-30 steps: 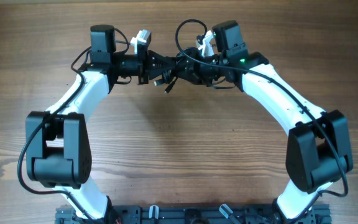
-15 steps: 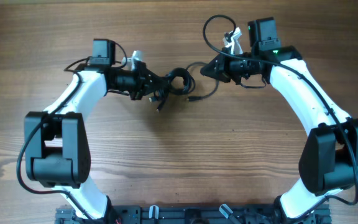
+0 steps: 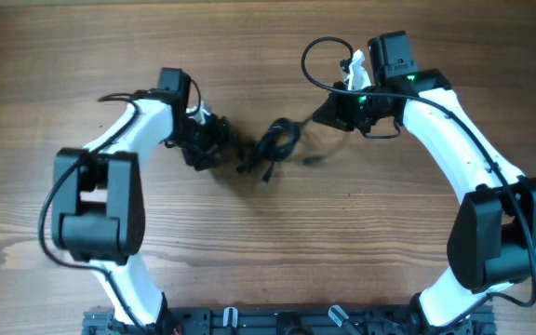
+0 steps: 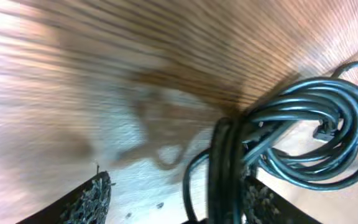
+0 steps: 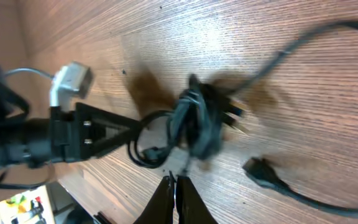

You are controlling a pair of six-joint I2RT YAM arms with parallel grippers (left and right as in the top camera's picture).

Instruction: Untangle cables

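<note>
The cables (image 3: 274,146) lie bunched in a dark knot of loops on the wooden table, with a loose plug end (image 3: 313,160) to the right of the knot. My left gripper (image 3: 221,147) is just left of the knot. In the left wrist view my left gripper (image 4: 176,200) is open, and a bundle of strands (image 4: 225,168) passes between the jaws close to the right finger (image 4: 261,200). My right gripper (image 3: 327,113) is up and right of the knot. In the right wrist view my right gripper (image 5: 176,182) is shut, and a thin blurred strand leads from the bunch (image 5: 194,124) to its tips.
The thick wire loop (image 3: 319,56) belongs to the right arm. Both arm bases stand at the table's near edge. A second plug (image 5: 263,171) with its cord lies on the wood to the right of my right fingers.
My left gripper has opened and let go of the bunch, and its wrist has turned. The knot has dropped and slid a little right. Earlier, the right gripper pulled away to the right.
</note>
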